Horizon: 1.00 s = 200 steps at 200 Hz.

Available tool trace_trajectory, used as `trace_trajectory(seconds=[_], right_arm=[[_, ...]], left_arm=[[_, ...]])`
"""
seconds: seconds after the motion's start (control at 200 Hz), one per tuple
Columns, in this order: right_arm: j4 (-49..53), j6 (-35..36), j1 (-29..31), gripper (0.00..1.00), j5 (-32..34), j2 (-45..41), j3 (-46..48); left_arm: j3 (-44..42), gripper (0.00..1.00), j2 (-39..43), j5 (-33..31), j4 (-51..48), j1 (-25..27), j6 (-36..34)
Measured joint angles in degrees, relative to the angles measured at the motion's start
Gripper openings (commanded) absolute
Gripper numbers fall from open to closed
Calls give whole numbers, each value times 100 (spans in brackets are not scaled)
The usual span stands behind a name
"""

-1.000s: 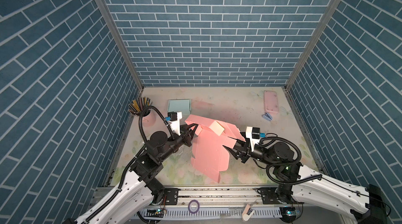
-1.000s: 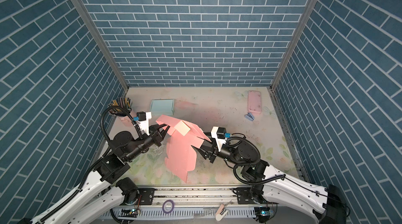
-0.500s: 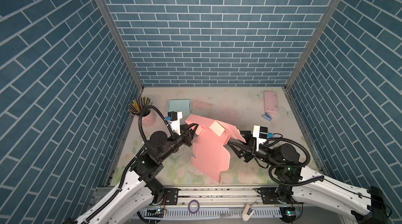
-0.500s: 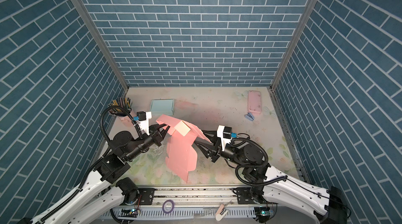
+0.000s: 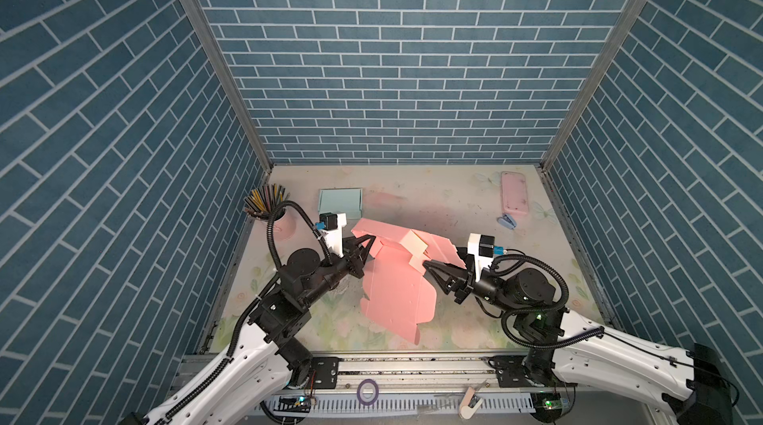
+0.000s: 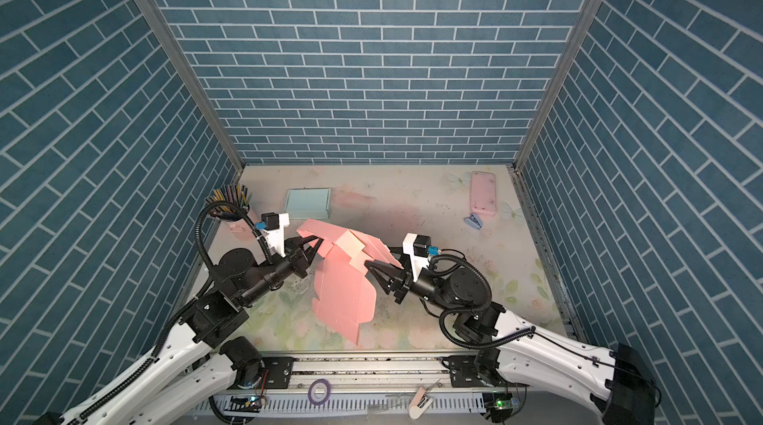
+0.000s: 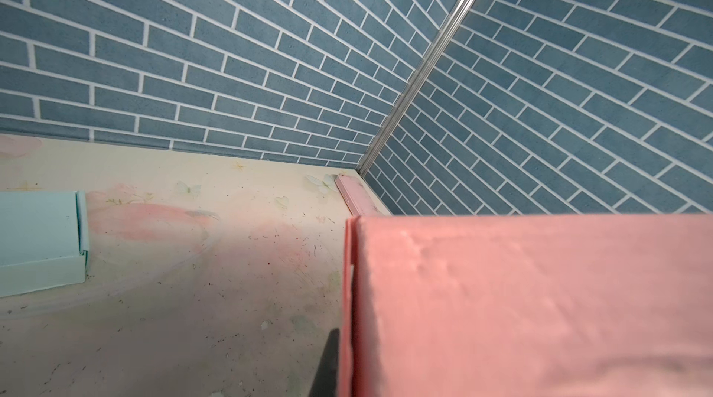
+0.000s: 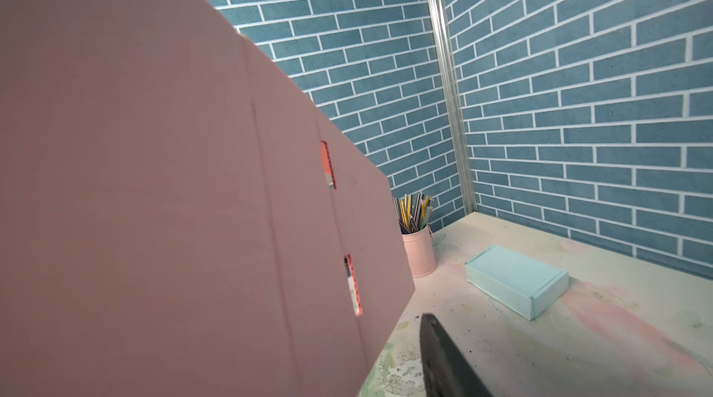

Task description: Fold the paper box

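Both top views: high, looking down over whole table (image 5: 413,204). Wrist views: low, close against paper box (image 7: 521,298).

Both arms reach in low from the near side, elbows bent, wrists roughly level, grippers pointing at each other across the middle. L gripper (image 5: 370,240) is pinched tight on the left edge of the paper box (image 5: 396,290), holding it up. R gripper (image 5: 432,273) has jaws apart, tips right at the box's right side; wrist cam shows one dark finger (image 8: 443,356) only.
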<state>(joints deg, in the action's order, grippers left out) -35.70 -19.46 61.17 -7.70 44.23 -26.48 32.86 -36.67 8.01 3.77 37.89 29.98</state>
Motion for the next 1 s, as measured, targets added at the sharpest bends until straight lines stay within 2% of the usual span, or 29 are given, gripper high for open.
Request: trace_trajectory(seconds=[0.16, 0.275, 0.45, 0.575, 0.705, 0.87, 1.0], right_arm=[[1001, 177, 0, 52, 101, -1130, 4], [1853, 398, 0, 51, 188, -2013, -140], [2608, 704, -35, 49, 780, -2651, -398], [2990, 796, -181, 46, 1147, -2396, -568], [3195, 791, -442, 44, 1191, -1768, -739], [3370, 793, -680, 44, 903, -1165, -922], [3373, 798, -713, 38, 269, -595, -1200]], left_arm=[[2, 3, 2, 31, -111, -68, -111], [2, 3, 2, 140, -337, -310, -201], [13, 3, -166, 599, -417, -752, -269], [33, 3, -492, 949, -424, -831, -291], [35, 3, -634, 1182, -439, -831, -332], [63, 3, -627, 1307, -461, -831, -422], [66, 3, -610, 1333, -509, -835, -479]])
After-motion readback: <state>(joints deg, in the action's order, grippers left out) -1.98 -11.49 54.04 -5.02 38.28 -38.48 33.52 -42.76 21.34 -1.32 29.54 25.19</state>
